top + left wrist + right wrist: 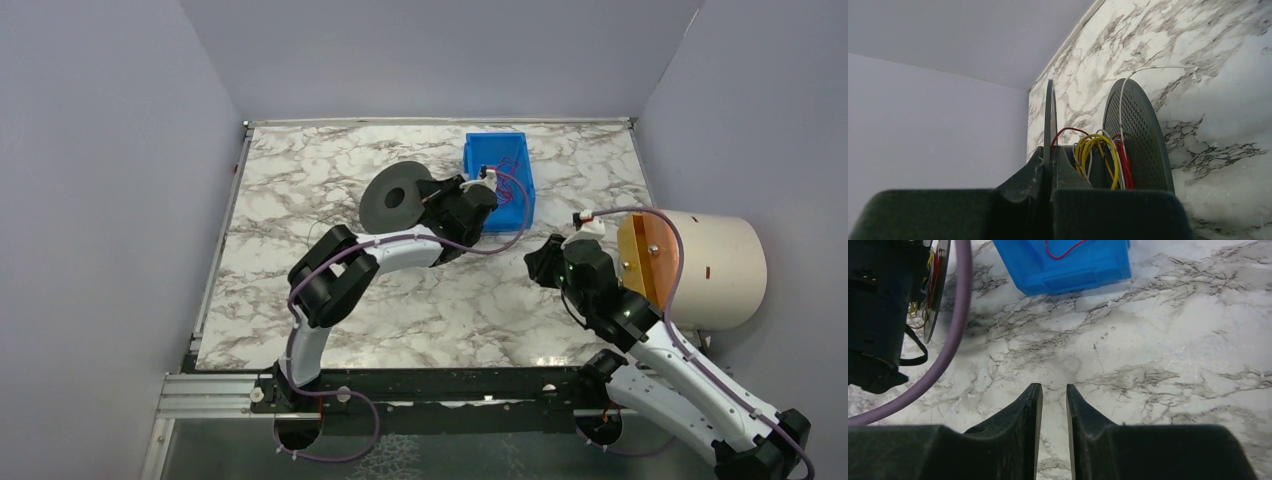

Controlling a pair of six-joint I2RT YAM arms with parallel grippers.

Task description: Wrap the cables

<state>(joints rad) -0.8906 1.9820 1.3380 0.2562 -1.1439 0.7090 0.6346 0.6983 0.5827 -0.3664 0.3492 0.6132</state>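
Note:
A dark grey spool is held up above the marble table, left of the blue bin. My left gripper is shut on the spool's thin left flange. Between that flange and the perforated one, yellow cables and red cables are coiled round the core. A white wire trails out over the perforated flange onto the table. A red cable lies in the blue bin. My right gripper hovers over bare marble, slightly open and holding nothing.
A cream cylinder with an orange lid lies at the table's right edge, beside the right arm. The left arm's lilac hose loops across the left of the right wrist view. Grey walls enclose the table on three sides.

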